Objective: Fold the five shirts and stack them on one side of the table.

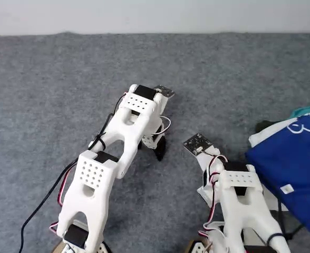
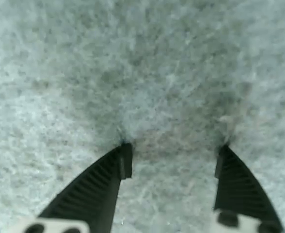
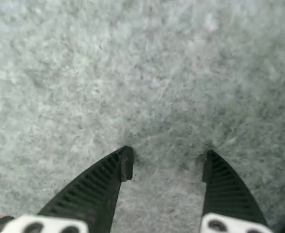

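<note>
1. Holds nothing in the left jaws: spread wide, both tips pressed down on the grey felt point(image 2: 147, 73) that covers the desk
2. Holds nothing in the right jaws either: partly open, tips down on the same felt
3. Shows, from the high view, a mid-desk arm point(image 1: 118, 153) bent over bare felt and a second arm point(image 1: 239, 200) standing just beside the shirts
4. Finds the shirts heaped at one side of the desk, next to that second arm: blue shirt point(image 1: 289, 179) on top, white shirt point(image 1: 265, 138) under it, a teal shirt point(image 1: 305, 110) and a dark shirt point(image 1: 261, 126) peeping out behind
5. Cannot say whether the heap is folded or merely dumped, since the frame edge cuts it off
6. Risks rucking or snagging the felt if either pair of jaws slides sideways with tips this low; better lifted first
7. Risks pinching two layers at once when reaching into the heap, because the shirts overlap closely
8. Risks tipping the blue shirt off the desk if tugged outward, given how near the edge it lies
9. Risks catching the black cable point(image 1: 39, 205) trailing beside the mid-desk arm on a wide swing
</note>
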Controlling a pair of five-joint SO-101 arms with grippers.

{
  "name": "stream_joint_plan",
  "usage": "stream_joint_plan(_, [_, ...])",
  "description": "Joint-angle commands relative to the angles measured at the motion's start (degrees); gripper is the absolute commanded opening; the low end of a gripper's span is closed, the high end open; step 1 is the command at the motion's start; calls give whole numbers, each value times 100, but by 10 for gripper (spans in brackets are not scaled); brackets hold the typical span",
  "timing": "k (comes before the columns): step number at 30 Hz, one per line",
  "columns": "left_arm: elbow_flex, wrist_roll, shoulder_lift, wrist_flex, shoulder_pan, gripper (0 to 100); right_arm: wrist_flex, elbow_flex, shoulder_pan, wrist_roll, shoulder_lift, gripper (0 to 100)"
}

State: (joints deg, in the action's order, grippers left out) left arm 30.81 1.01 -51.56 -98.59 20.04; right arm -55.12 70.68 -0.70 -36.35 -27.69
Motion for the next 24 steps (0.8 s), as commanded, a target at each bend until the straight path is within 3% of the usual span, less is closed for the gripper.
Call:
stream_joint_plan(1, [-391, 35, 0, -193, -26, 279, 40, 448, 4, -79, 57, 232])
stream_joint_plan(24, [-391, 35, 0, -193, -26, 279, -40, 492, -4, -97, 57, 232])
